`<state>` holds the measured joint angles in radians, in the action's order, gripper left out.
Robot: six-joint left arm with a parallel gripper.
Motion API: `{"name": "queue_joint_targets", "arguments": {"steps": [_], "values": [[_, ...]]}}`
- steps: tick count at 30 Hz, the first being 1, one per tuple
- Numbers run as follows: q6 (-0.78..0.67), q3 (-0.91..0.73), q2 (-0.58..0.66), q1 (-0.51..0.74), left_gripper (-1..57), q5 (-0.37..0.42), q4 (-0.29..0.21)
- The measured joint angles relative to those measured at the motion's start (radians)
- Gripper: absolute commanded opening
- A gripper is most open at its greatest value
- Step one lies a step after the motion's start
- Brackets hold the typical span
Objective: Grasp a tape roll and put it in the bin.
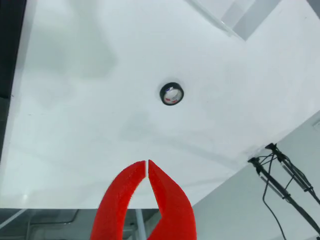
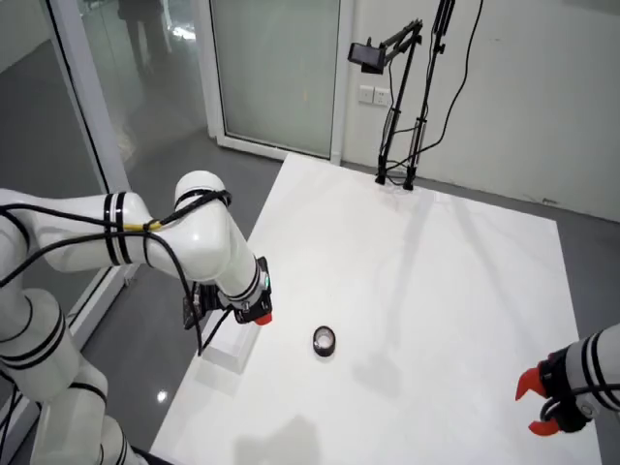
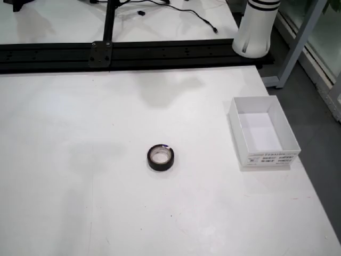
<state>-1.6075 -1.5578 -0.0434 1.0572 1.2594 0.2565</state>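
Our red gripper (image 1: 147, 162) hangs with fingertips pressed together, the black tape roll (image 1: 172, 94) lying well beyond them.

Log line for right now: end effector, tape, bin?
end effector: shut, empty, short of the tape | tape: flat on table, untouched | bin: empty, away from tape

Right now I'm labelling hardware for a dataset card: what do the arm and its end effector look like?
The arm is glossy white with rounded joints, black bands at the segment ends and black cables along the outside. The end effector has two bright red, curved fingers that taper to points, seen in the view that rides on it. No markings are legible.
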Motion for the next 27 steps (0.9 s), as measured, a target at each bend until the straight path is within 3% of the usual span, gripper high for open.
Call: {"name": "queue_joint_targets", "arguments": {"steps": [9,17,27], "values": [[0.0,0.05,-0.084,-0.022,20.0,-0.005,0.013],[0.06,0.131,-0.216,-0.045,20.4,-0.034,0.029],[0.24,0.272,-0.387,-0.096,22.5,-0.064,0.056]]}}
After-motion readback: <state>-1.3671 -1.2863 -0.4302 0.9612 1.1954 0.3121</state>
